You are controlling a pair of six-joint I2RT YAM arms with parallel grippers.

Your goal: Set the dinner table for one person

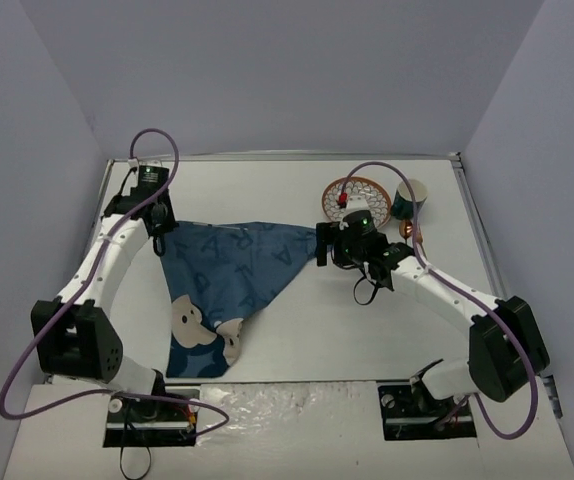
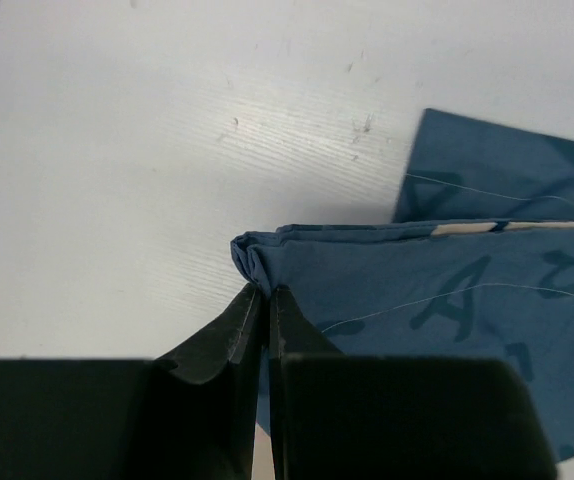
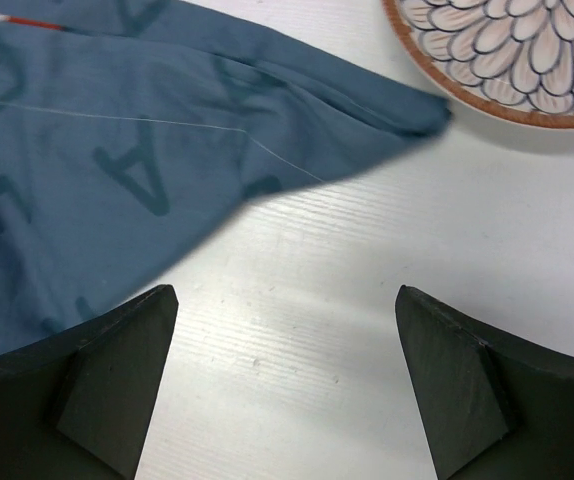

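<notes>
From above, the white worktop fills the floor of the walled cell, and everything else sits on it. A blue placemat with letters and white bear faces lies rumpled into a rough triangle left of centre. My left gripper is down at its far left corner, and my right gripper is at its right-hand tip. Just beyond the right gripper stands a patterned plate with a paper cup beside it. Only this view shows the cup and the bear faces.

My left wrist camera settles what the top view cannot. The left gripper is fully closed, and a bunched fold of the placemat is pinched between its fingertips. Bare worktop spreads beyond it. A thin pale and red strip of the placemat's print shows along a fold.

My right wrist camera shows the right gripper spread wide with nothing between its fingers, over bare worktop. The placemat lies just ahead and left of it, not gripped. The cloth's pointed corner reaches right up to the plate. The plate's petal pattern and brown rim are clear here.
</notes>
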